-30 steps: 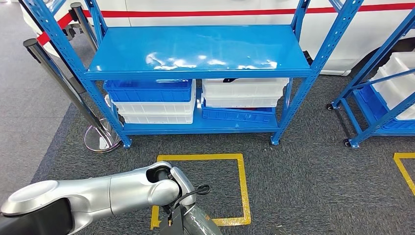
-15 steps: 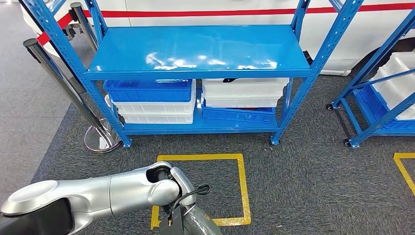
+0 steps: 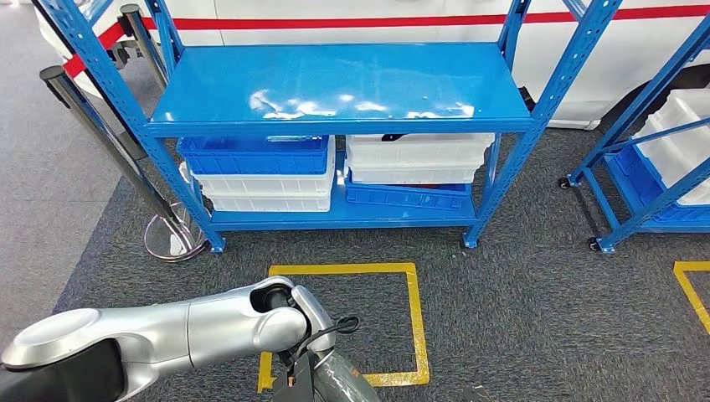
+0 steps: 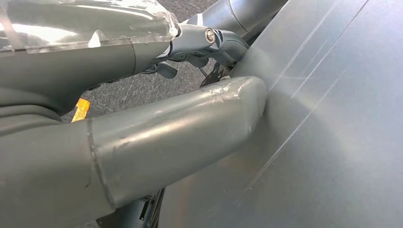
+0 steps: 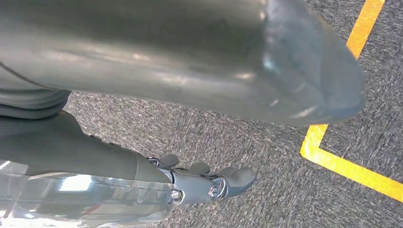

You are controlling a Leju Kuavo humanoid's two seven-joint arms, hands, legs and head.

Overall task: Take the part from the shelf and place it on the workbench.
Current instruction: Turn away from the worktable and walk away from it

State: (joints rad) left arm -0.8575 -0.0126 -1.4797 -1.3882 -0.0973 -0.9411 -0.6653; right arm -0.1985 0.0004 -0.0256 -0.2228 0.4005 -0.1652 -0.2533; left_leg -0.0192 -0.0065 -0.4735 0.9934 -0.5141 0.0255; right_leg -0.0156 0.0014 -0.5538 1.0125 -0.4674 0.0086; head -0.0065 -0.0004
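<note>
Shelf (image 3: 335, 84) well ahead of both lowered hands, stacked bins (image 3: 268, 180) on its bottom board.
Part not made out; something dark peeks from the top white bin (image 3: 416, 151), far beyond either hand. Yellow floor square (image 3: 414, 318) lies just past the right hand (image 5: 142, 161), which hangs released, fingers (image 5: 204, 180) loosely apart over carpet. Left hand (image 4: 142, 142) lays its thumb (image 4: 190, 123) against a smooth grey surface (image 4: 332, 142); whether it grasps, I can't tell.
</note>
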